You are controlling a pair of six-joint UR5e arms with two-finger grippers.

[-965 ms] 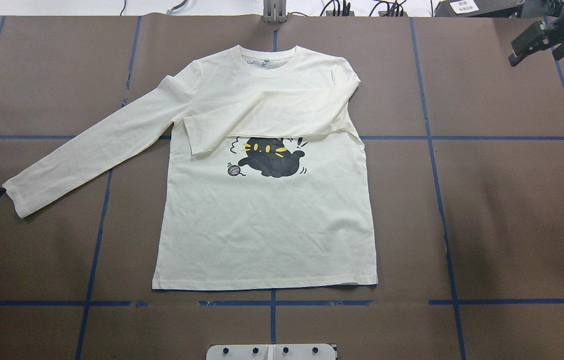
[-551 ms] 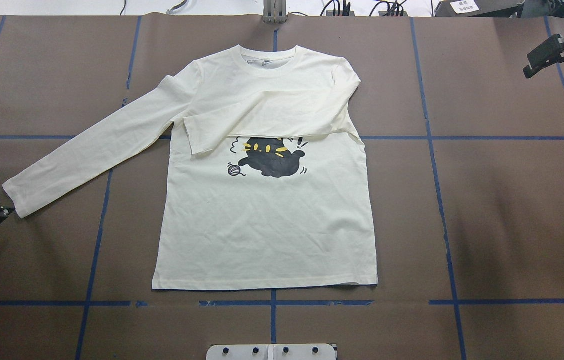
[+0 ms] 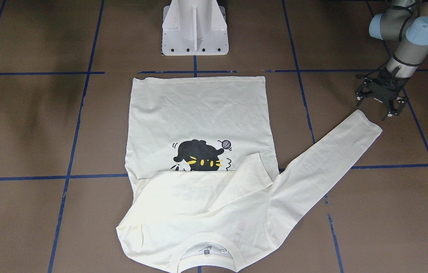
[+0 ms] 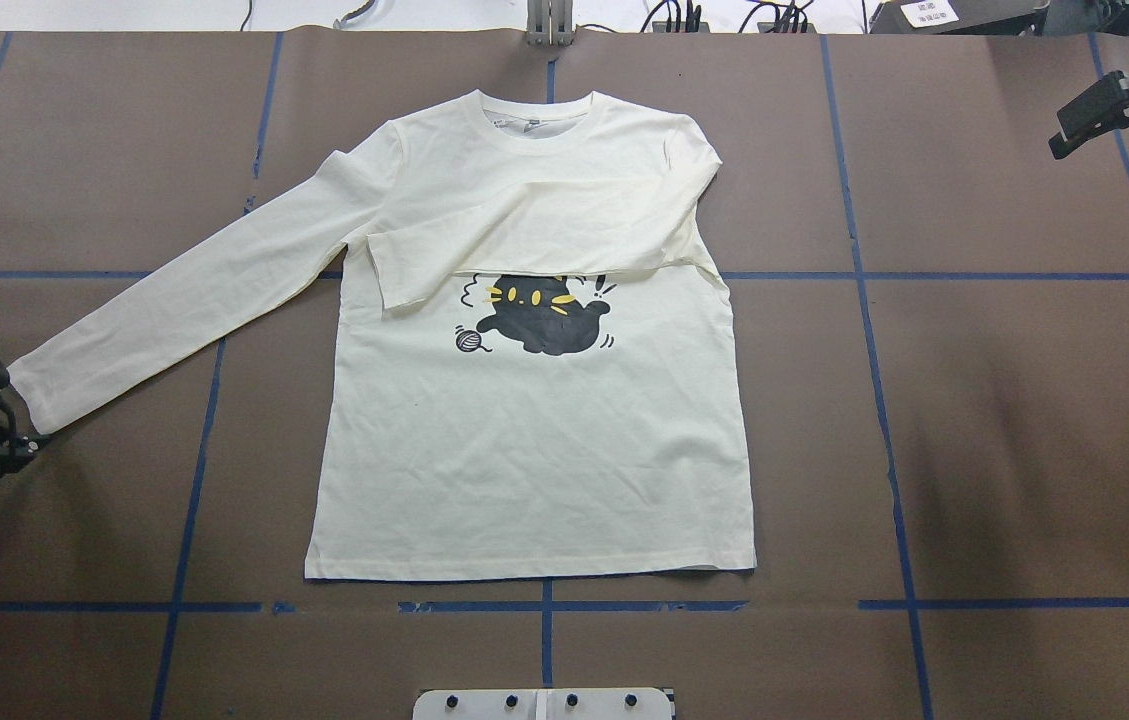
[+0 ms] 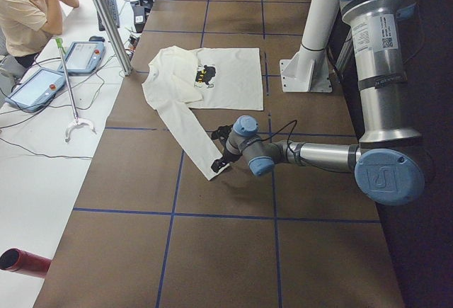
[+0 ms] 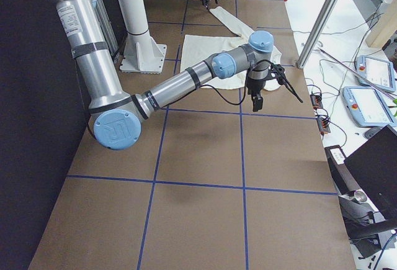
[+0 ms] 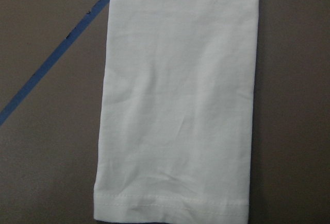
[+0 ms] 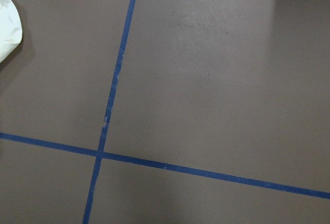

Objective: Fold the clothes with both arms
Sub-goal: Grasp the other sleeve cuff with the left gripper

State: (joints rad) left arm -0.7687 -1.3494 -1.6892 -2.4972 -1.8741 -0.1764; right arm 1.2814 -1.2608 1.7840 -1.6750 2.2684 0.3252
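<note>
Stitched cuff hem of T-shirt shows only from left wrist; soft creased cotton. Left gripper fingers splayed, 8 o'clock; right gripper fingers released, 2 o'clock

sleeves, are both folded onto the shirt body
No, the folded sleeve lies across the shirt; the outstretched sleeve does not.

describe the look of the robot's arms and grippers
Both the left arm and right arm are silver-grey tubes with light-blue joint caps. One cap on each bears a logo, and each upper tube a white label. A thin black cable loops along each forearm. The left gripper and right gripper are black open-framed linkages with slender fingers.
</note>
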